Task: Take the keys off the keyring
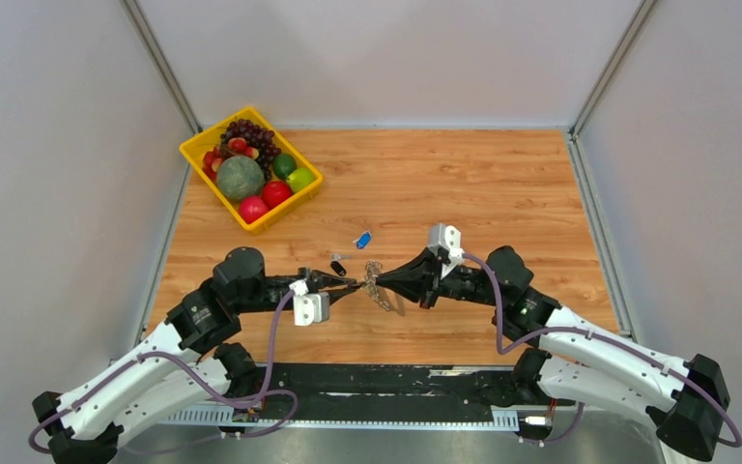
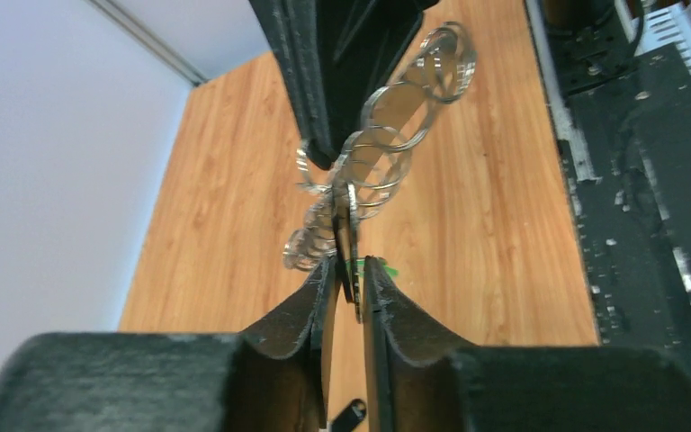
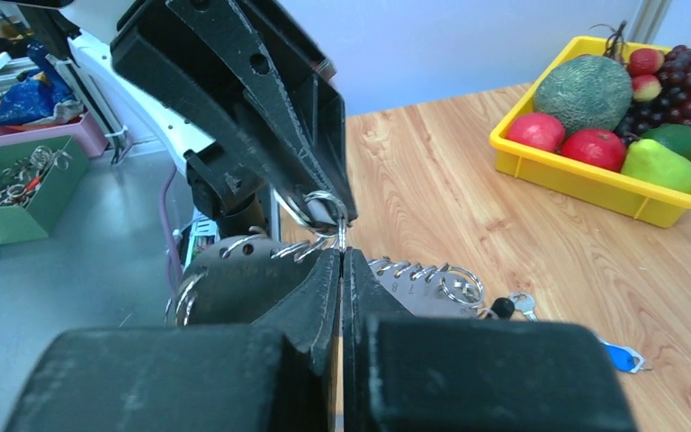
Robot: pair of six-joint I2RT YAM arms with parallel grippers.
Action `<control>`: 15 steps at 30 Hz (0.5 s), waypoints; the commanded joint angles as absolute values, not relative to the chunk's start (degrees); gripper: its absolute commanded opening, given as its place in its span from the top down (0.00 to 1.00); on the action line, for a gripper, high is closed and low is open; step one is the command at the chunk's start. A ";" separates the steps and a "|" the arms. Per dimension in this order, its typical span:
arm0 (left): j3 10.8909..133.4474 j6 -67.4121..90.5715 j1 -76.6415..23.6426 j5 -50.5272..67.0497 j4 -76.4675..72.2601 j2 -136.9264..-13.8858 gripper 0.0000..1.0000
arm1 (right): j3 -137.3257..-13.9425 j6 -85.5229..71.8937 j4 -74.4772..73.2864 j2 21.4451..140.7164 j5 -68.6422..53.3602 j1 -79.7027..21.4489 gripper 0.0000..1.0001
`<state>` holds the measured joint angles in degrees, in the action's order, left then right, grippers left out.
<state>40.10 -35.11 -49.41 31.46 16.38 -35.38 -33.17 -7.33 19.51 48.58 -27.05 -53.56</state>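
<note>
The keyring (image 1: 377,287) is held up between both grippers at the table's middle. It is a grey numbered plate (image 3: 432,297) with several small silver rings (image 2: 387,153) along its edge. My right gripper (image 3: 341,252) is shut on a thin metal piece at the ring row. My left gripper (image 2: 349,263) faces it from the other side. Its jaws stand a sliver apart, with a dark flat key (image 2: 351,270) and a bit of green between them. Two loose keys lie on the wood, one black-headed (image 1: 338,266) and one blue-tagged (image 1: 362,239).
A yellow basket (image 1: 280,208) of fruit stands at the back left of the wooden table. Off the table, the right wrist view shows a green bin (image 3: 18,193) with metal rings in it and a pink tray (image 3: 45,135).
</note>
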 commanded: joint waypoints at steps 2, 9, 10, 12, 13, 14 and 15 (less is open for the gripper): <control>38.88 -32.69 -49.57 35.51 16.08 -34.31 0.43 | -32.48 -7.03 26.69 45.54 -24.23 -53.62 1.00; 40.23 -27.07 -49.54 30.78 14.11 -33.63 0.24 | -32.04 -6.14 27.88 44.87 -27.59 -53.64 1.00; 40.29 -26.63 -49.56 30.73 13.73 -33.51 0.25 | -31.73 -5.78 28.09 44.90 -28.57 -53.70 1.00; 40.41 -25.10 -49.57 30.87 12.09 -33.08 0.27 | -31.17 -4.67 28.01 45.12 -30.07 -53.66 1.00; 40.58 -24.12 -49.55 31.03 11.28 -32.81 0.30 | -30.74 -3.95 27.99 45.09 -30.39 -53.68 1.00; 40.72 -23.66 -49.54 31.07 10.96 -32.66 0.36 | -30.12 -2.97 27.98 44.97 -30.70 -53.66 1.00; 40.99 -22.55 -49.51 31.17 10.30 -32.55 0.39 | -29.45 -1.83 28.02 44.70 -30.93 -53.65 1.00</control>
<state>38.68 -27.55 -49.47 30.98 15.09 -33.58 -30.96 -5.72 24.43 45.65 -28.12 -53.56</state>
